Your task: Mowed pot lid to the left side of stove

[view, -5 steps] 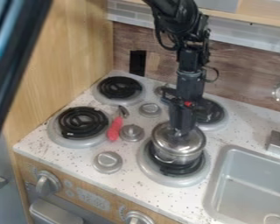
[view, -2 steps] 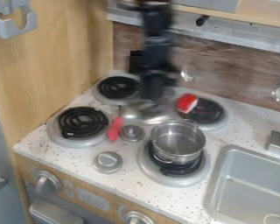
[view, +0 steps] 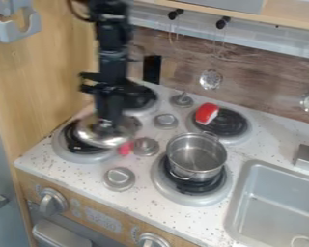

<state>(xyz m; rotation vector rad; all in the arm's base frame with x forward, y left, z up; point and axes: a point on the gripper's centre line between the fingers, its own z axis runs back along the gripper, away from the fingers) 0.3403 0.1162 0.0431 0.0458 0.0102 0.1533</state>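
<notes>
I have the pot lid (view: pixel 108 138) hanging from the hand (view: pixel 108 119), its fingers pinched on the lid's top knob. It is over the front-left burner (view: pixel 72 154), covering part of the coil, so I judge the carry nearly done and the lowering and release left. I cannot tell how much air is under the rim, so I would go down slowly and straight, with the lid as level as I can get it, and let the rim meet the burner before easing the grip. Opening early could let the smooth metal drop, tip or slide off the coil. Once it sits, I would spread the fingers just enough to free the knob and lift straight up, so nothing drags

The red handle (view: pixel 124 148) is my main worry: it lies beside that burner, just by the lid's right edge, and a rim set down on it would rest crooked. A little further left would help, though the wooden side wall (view: pixel 54 62) limits the arm there. The stove knob (view: pixel 145 146) is close by too. The pot (view: pixel 197 168) stands on the front-right burner, well apart from the lid, and a red and white thing (view: pixel 206 113) rests on the back-right burner, out of my way
</notes>
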